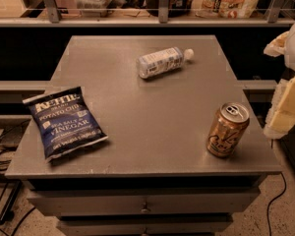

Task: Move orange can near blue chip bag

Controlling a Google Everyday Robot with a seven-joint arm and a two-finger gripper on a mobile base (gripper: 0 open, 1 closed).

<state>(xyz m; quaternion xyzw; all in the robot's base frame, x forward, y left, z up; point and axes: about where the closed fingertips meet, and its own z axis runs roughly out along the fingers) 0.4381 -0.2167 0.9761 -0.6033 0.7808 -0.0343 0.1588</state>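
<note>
You've got the can (227, 130) standing on the front-right part of the table (152, 107), close to the right edge. It's orange-gold w/ dark script on the side; silver top and pull tab face up toward the camera. Nothing's touching it.

The chip bag (65, 122) lies flat on the front-left side, dark blue w/ white lettering, turned at an angle so its top points back-left. Its back-left corner pokes out past the table's left edge. Can and bag are well apart, w/ bare tabletop btwn them.

A bottle (162, 62) lies on its side toward the back, about mid-table, white cap pointing right. It's apart from both the can and the bag.

The gripper (287, 102) shows only as pale, yellowish shapes at the right edge of the view, off the side of the table, higher in the frame than the can and not touching it. As for how far it's open, or whether it has hold of anything: can't tell from here.

Below the tabletop you can see drawer fronts w/ a small knob (145, 209). Behind the table runs a shelf (137, 21) w/ rail posts and assorted packages on it, too dim to name. Dark cables (0, 156) lie on the floor at left, and one more cable (275, 200) trails on the floor at right.
</note>
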